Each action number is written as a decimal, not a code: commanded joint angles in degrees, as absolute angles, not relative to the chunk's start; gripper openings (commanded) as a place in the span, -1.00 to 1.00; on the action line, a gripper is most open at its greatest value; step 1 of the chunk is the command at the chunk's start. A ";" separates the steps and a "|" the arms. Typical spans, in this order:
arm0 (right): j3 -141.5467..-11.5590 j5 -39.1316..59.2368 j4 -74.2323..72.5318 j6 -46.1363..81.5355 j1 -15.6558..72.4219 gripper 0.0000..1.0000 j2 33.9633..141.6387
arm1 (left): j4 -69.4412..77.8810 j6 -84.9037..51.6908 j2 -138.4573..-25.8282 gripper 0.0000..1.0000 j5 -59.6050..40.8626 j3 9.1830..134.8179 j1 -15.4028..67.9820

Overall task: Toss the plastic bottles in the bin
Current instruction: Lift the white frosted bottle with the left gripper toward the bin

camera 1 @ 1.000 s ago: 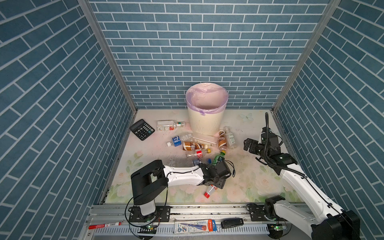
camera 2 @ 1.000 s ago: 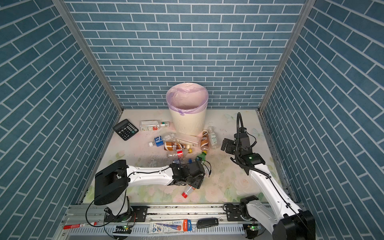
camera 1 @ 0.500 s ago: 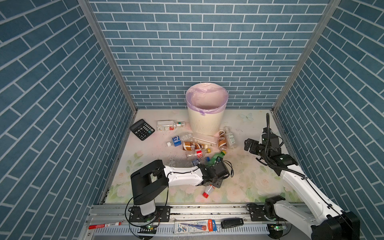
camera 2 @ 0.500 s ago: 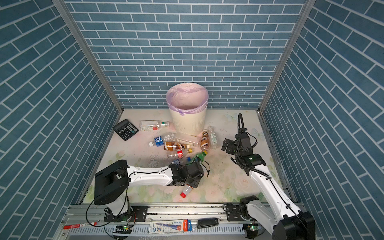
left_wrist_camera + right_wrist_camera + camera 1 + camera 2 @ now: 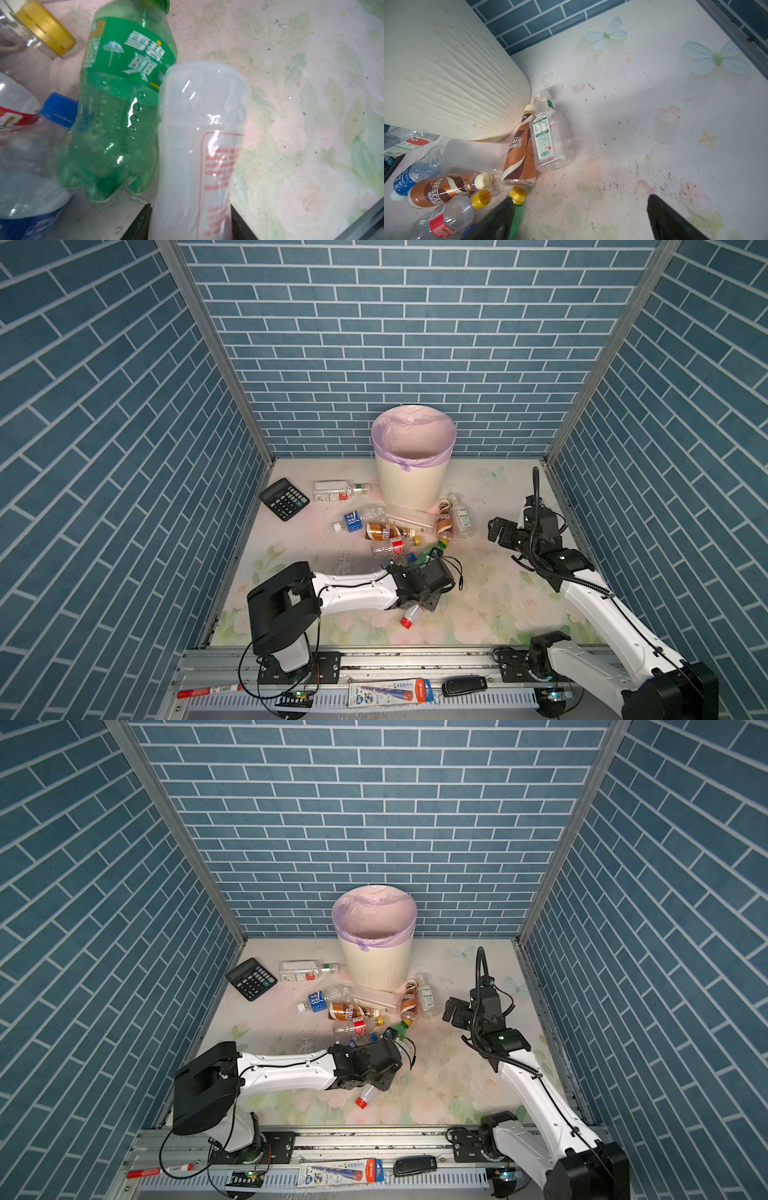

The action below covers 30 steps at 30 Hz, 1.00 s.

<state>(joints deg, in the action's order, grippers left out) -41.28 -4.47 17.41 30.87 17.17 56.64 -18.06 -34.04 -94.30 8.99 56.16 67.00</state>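
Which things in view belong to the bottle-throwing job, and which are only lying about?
Job: bin; scattered plastic bottles, including the green bottle and the red-capped bottle in the left gripper.
Lying about: calculator; red marker; blue-red packet.

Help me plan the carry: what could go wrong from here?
The left gripper holds the frosted bottle around its middle, but the long body may swing or slip on lifting. The green bottle lies right beside it and may get dragged or roll. The bin stands tall behind a bottle pile; a low carry could knock it.
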 commanded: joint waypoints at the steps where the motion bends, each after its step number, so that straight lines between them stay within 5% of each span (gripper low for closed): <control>1: -40.06 -3.80 16.10 32.78 16.83 0.99 56.95 | -18.38 -32.05 -92.62 0.08 9.85 55.59 66.23; 20: -48.53 4.75 15.51 35.75 15.82 0.99 63.46 | -16.70 -28.22 -85.09 0.07 1.87 62.76 54.90; 30: -53.61 14.00 10.91 42.60 15.73 0.98 66.50 | -14.55 -26.30 -90.87 0.07 -3.54 72.69 50.98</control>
